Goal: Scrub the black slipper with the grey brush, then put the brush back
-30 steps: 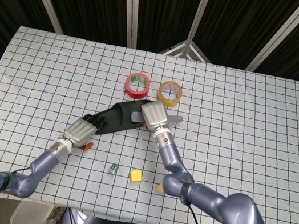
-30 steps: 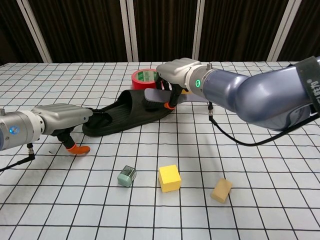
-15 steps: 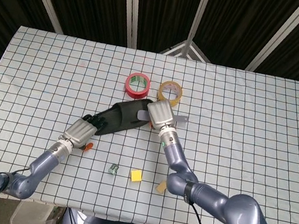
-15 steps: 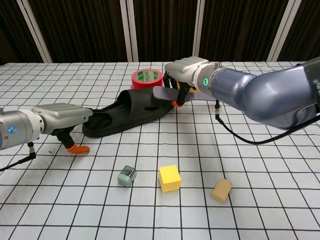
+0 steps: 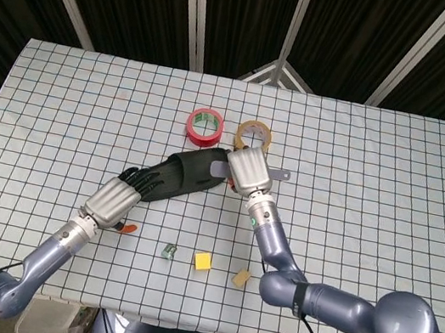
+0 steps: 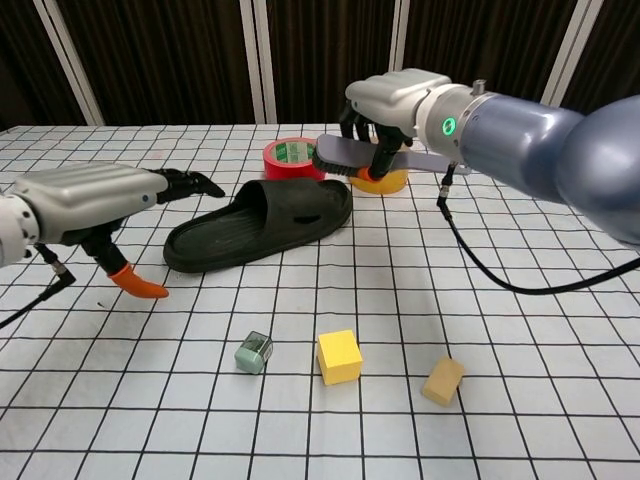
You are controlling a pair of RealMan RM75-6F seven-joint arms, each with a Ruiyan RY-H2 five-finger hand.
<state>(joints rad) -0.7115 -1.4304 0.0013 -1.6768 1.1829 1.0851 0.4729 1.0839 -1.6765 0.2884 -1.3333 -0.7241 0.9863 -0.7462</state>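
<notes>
Dark curtains back the checked table (image 5: pixel 379 160); right hand (image 6: pixel 385 100) grips the grey brush (image 6: pixel 345 152), left hand (image 6: pixel 95 195) seemingly spread, empty.

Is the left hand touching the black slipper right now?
No, in the chest view the left hand is raised clear of the black slipper, fingers spread above its heel end.

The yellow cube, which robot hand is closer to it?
Hard to call; the left hand looks slightly closer. It hovers to the left of the yellow cube. The right hand is beyond it, holding the grey brush above the slipper's far end.
</notes>
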